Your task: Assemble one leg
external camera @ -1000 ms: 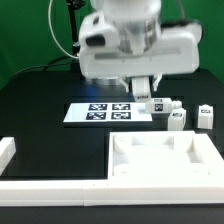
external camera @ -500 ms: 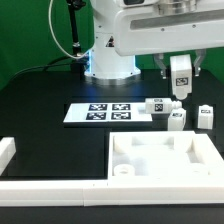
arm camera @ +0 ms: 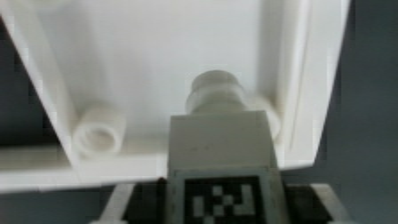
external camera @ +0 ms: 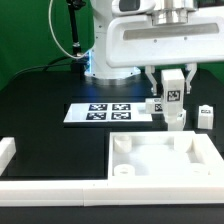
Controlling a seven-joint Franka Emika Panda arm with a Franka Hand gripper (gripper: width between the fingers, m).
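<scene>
My gripper [external camera: 172, 88] is shut on a leg [external camera: 173, 98], a small white post with a black-and-white tag, and holds it upright in the air above the far right corner of the large white panel [external camera: 160, 165]. In the wrist view the leg [arm camera: 221, 135] sits between the dark fingers [arm camera: 139, 203]. Its tag faces the camera and its round threaded tip points at the panel [arm camera: 107, 60], close to the raised rim. A round corner socket [arm camera: 96, 140] lies off to one side of the tip. My gripper [arm camera: 222, 198] holds the leg's upper end.
More legs stand or lie on the black table: one lying [external camera: 156, 105] beside the marker board [external camera: 98, 112], one upright [external camera: 177, 121] below my gripper, one upright [external camera: 205, 115] at the exterior view's right. A white tray edge [external camera: 40, 188] runs along the front left.
One second ago my gripper was by the marker board. It then rose with the leg to the exterior view's right. Now it is nearer the exterior camera and a little further left, over the panel's corner.
</scene>
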